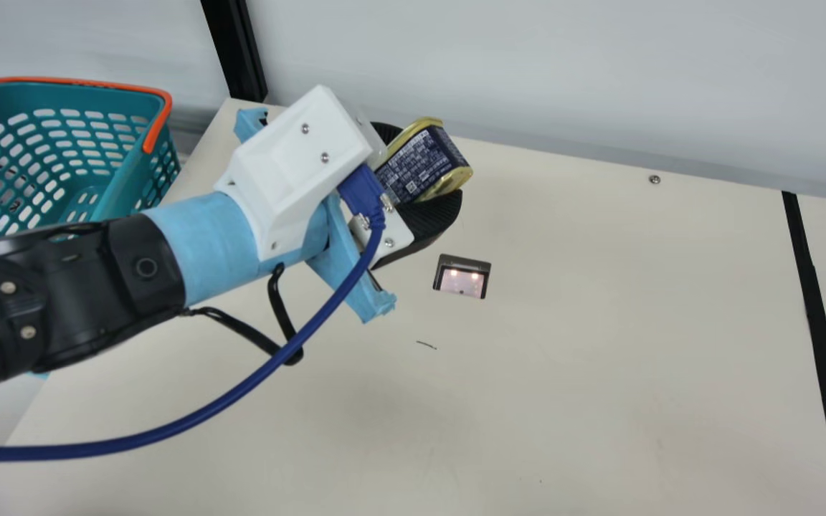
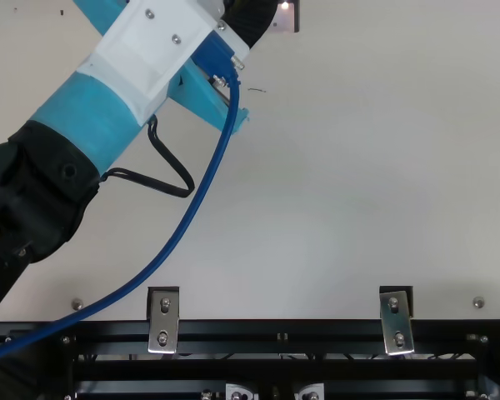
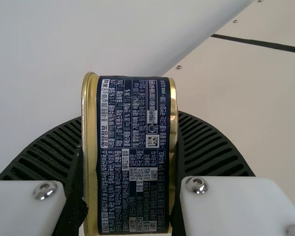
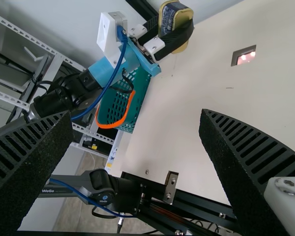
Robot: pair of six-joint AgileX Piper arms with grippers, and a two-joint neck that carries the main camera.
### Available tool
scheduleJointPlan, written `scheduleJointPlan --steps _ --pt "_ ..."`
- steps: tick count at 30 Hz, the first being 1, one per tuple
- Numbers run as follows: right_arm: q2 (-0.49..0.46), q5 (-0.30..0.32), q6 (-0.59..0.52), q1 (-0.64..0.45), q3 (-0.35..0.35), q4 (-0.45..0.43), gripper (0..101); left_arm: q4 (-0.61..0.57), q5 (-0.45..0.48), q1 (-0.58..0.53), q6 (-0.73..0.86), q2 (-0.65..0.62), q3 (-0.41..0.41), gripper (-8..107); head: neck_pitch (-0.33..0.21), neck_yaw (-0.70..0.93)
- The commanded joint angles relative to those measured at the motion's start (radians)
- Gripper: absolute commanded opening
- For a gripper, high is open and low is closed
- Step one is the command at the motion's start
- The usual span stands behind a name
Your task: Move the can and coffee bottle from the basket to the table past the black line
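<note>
In the main view my left gripper (image 1: 420, 175) is shut on the can (image 1: 424, 161), a dark blue one with gold rims, tilted and held above the table. The left wrist view has the can (image 3: 132, 152) squeezed between both ribbed fingers of my left gripper (image 3: 129, 162). My right gripper (image 4: 137, 142) stands open in its wrist view, nothing between its fingers, with the left arm and the can (image 4: 173, 22) farther off. The basket (image 1: 108, 172), teal with an orange handle, is behind the left arm. The black line (image 1: 818, 308) runs down the table's right side.
A small dark-framed rectangular fitting (image 1: 462, 276) is set in the cream table (image 1: 599, 373), close to my left gripper. A pale wall (image 1: 528, 72) borders the far edge. A black metal frame (image 2: 275, 331) runs along the near edge.
</note>
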Motion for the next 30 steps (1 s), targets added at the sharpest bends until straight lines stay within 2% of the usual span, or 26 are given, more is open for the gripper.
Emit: scheduleJointPlan --steps 1,5,8,13,16,23,30 --pt "0.0 0.0 0.0 0.0 0.0 0.0 101 0.0 0.0 0.0 0.0 0.0 0.0 10 -0.012 -0.01" --pt "0.0 0.0 0.0 0.0 0.0 0.0 101 -0.019 0.002 -0.002 0.013 0.003 0.001 10 -0.012 -0.01" --pt "0.0 0.0 0.0 0.0 0.0 0.0 101 -0.051 0.044 -0.018 0.0 0.017 -0.007 10 -0.012 -0.01" --pt "0.0 0.0 0.0 0.0 0.0 0.0 101 -0.108 0.195 -0.06 -0.028 0.042 -0.05 10 -0.012 -0.01" --pt "0.0 0.0 0.0 0.0 0.0 0.0 101 -0.158 0.308 -0.08 0.008 0.052 -0.083 10 -0.012 -0.01" --pt "0.0 0.0 0.0 0.0 0.0 0.0 101 -0.342 0.533 -0.091 0.271 0.058 -0.157 10 -0.012 -0.01" --pt "0.0 0.0 0.0 0.0 0.0 0.0 101 -0.561 0.667 -0.087 0.625 0.067 -0.186 10 -0.012 -0.01"
